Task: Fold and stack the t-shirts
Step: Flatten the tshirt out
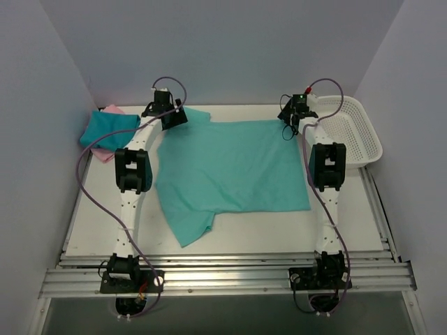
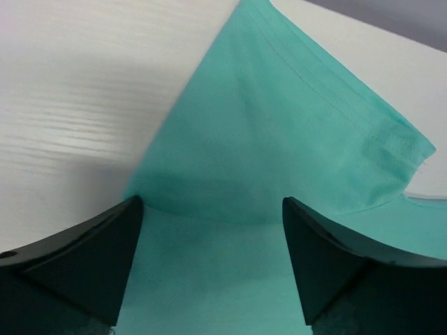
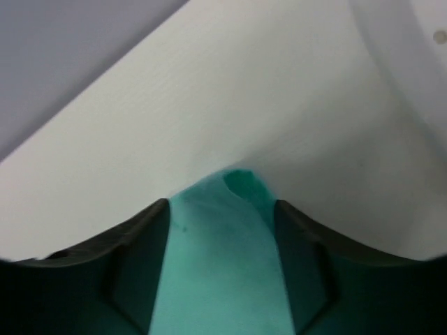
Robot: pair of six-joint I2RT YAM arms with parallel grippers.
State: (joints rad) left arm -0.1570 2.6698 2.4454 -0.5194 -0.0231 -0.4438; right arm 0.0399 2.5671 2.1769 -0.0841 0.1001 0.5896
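Left claw (image 1: 172,116) and right claw (image 1: 292,116), both released, straddle two corners of the light teal-green shirt (image 1: 230,167) spread on the counter (image 1: 265,227), cloth between their jaws; pinching both corners together should keep the fold square.

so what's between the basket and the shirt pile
The green shirt, spread flat, with left pincer and right pincer at its far corners; seen in the top view.

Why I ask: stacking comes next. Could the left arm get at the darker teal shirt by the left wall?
Probably yes: the left gripper, open over the light teal shirt, is beside the darker teal shirt, nothing between.
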